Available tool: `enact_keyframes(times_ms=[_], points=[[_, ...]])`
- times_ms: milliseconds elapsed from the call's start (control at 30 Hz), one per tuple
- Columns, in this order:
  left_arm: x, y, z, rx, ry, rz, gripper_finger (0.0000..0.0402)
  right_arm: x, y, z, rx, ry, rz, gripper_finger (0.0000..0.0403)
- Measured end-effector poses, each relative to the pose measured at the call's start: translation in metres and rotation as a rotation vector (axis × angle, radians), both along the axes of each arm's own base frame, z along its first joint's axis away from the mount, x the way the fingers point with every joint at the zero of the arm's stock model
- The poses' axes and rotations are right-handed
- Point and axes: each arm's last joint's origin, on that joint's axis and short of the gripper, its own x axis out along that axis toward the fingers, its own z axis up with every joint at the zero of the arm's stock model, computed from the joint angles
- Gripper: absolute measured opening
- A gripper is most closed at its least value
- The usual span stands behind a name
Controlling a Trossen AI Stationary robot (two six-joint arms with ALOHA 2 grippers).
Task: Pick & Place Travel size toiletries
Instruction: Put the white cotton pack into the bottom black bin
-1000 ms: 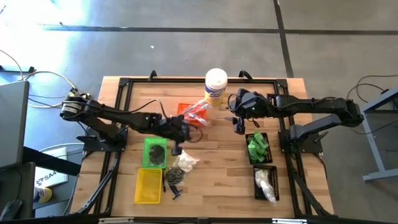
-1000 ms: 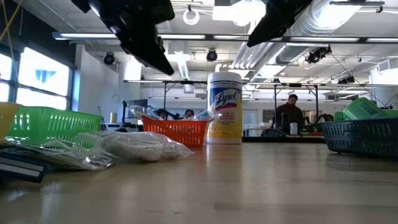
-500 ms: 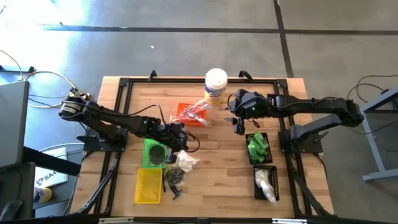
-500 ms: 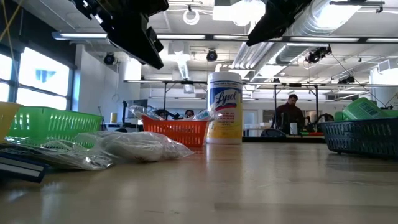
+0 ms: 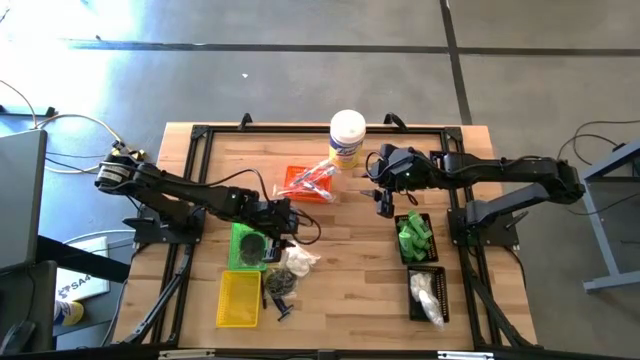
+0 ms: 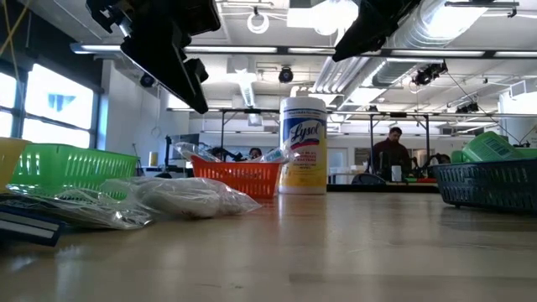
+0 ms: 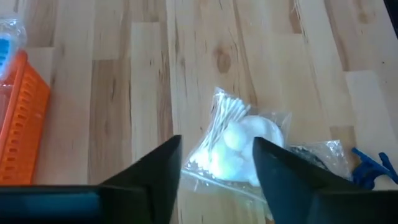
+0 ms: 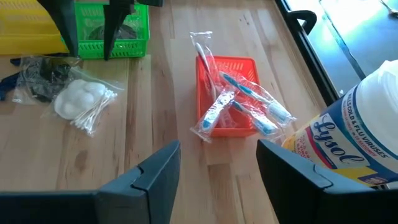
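Note:
My left gripper (image 5: 279,226) hangs open over the right edge of the green mesh tray (image 5: 247,246), which holds dark pieces. In the left wrist view its fingers stand apart above a clear bag of white cotton balls and swabs (image 7: 239,146), touching nothing. That bag (image 5: 298,258) lies flat on the table, with small black pieces (image 5: 280,285) just nearer. My right gripper (image 5: 385,201) hangs open right of the orange tray (image 8: 227,93), which holds clear-wrapped toothbrushes (image 8: 239,109).
A white canister with a yellow label (image 5: 347,135) stands at the far middle. A yellow tray (image 5: 240,298) sits near the front left. At the right, two black trays hold green items (image 5: 413,238) and a white bag (image 5: 425,292). People show in the room beyond.
My left gripper has drifted a little toward the table's left and near edges, from beside the orange tray to the green tray's right edge. My right arm has kept still.

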Motion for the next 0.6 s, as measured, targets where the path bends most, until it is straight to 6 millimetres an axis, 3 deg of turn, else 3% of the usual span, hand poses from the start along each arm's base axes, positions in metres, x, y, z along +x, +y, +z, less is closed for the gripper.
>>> enact_keyframes(times_ms=[233,600], points=[[0.001,0.0,-0.001,-0.029,0.007,0.032,0.0237,0.0,0.0,0.0,-0.001,-0.006,0.0,0.0203],[0.004,-0.035,-0.041,0.0,0.197,-0.072,0.0239,0.0,0.0,0.0,0.001,-0.003,0.003,0.0203]])
